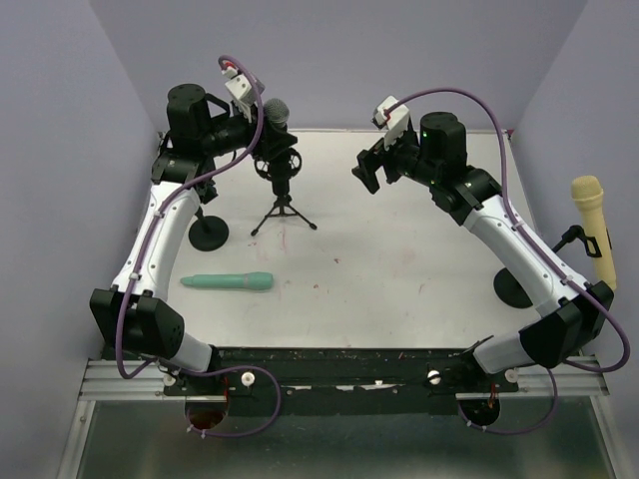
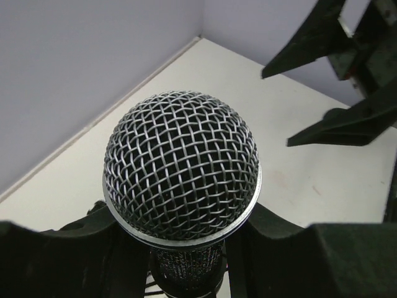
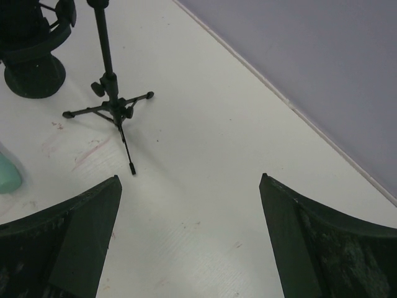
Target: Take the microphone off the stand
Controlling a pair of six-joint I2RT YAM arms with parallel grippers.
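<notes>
A black microphone with a silver mesh head [image 1: 277,110] stands upright in the clip of a small tripod stand [image 1: 283,205] at the back of the table. In the left wrist view the mesh head [image 2: 181,162] fills the middle, and my left gripper [image 2: 186,248] is shut on the microphone's dark body just under the head, one finger pressed on each side. My right gripper [image 1: 367,170] hovers to the right of the stand, open and holding nothing. In the right wrist view it [image 3: 189,192] frames bare table, with the tripod's legs [image 3: 111,99] ahead on the left.
A green microphone [image 1: 228,282] lies on the table at the front left. A round black base [image 1: 209,232] stands left of the tripod. A yellow microphone [image 1: 591,225] sits upright in a stand at the right edge, its round base [image 1: 512,287] by my right arm.
</notes>
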